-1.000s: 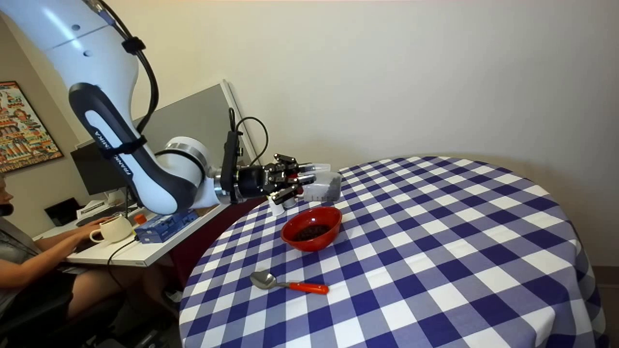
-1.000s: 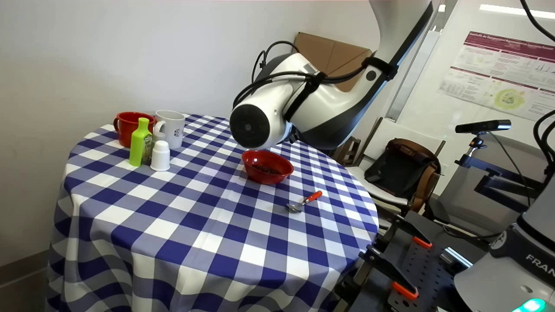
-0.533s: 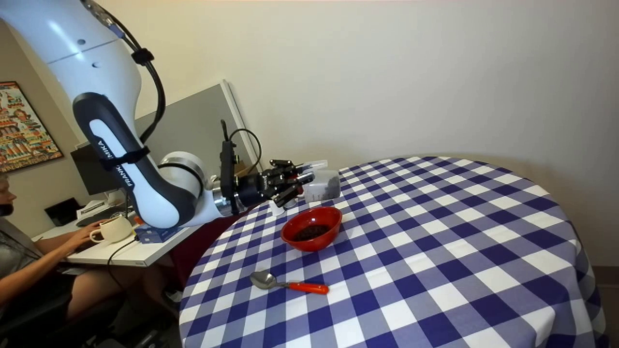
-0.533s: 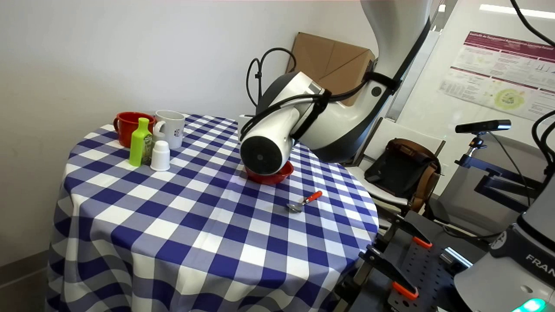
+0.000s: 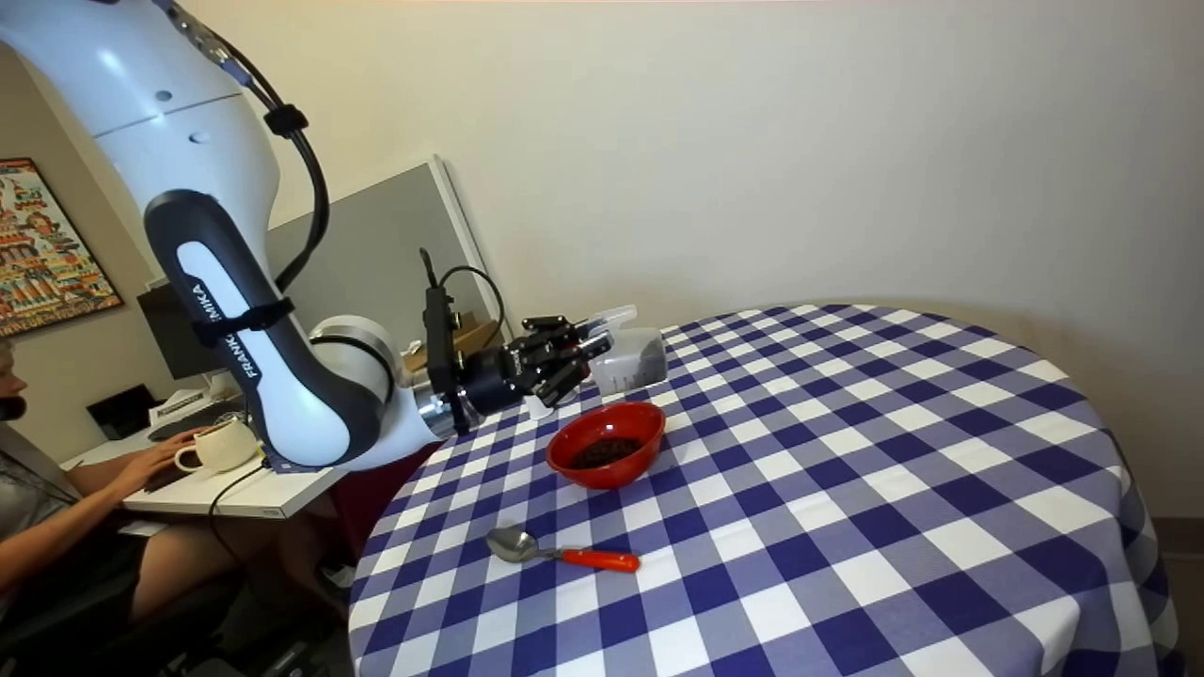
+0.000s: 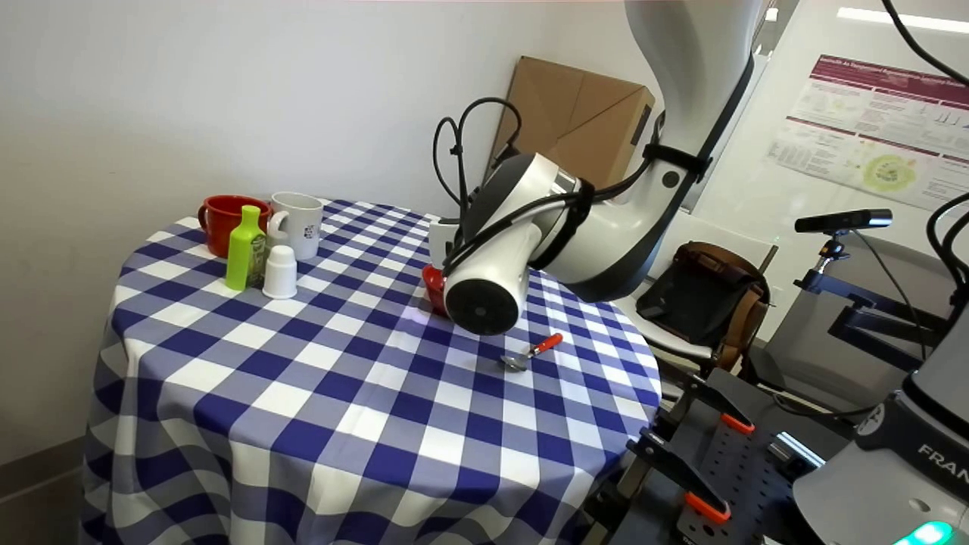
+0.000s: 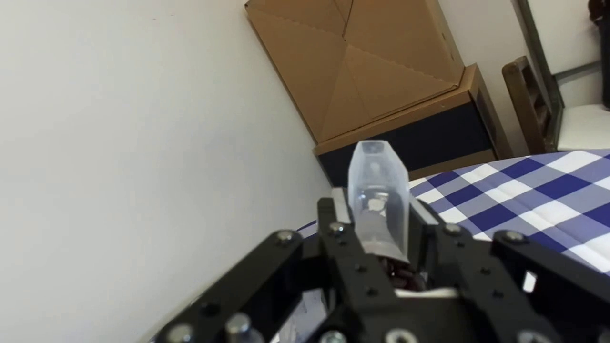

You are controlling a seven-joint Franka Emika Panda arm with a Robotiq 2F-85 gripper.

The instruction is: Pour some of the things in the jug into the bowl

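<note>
Currently, the gripper (image 5: 594,337): in an exterior view it reaches in nearly level, fingers clamped on the handle (image 5: 619,316) of the jug (image 5: 632,362); I suppose this leaves the mouth free for pouring.
Jug: held in the air, it looks tilted, handle uppermost; it appears above the bowl (image 5: 625,475), but the depth I cannot tell, nor surely where the mouth faces.
Bowl: rests on the checked cloth (image 5: 847,508), with dark pieces (image 5: 605,452) inside, so I judge that some pouring is already done.
Spoon (image 5: 574,556): lies apart from the bowl, on the near side, probably out of the way.
Cloth: extends far to the right of the bowl; there I would find most room, while the wall (image 5: 847,169) limits the back.
Arm (image 6: 598,227): in an exterior view it covers the gripper and most of the bowl; the jug I cannot make out there.
Mugs' corner: red mug (image 6: 218,227), white mug (image 6: 303,227), green bottle (image 6: 241,261) and small white cup (image 6: 281,274) stand grouped, well apart from the bowl, perhaps to leave space for pouring.
Handle in wrist view: between both pads; past it come the cloth's edge and a cardboard box (image 7: 367,71), so I would not push forward much.
</note>
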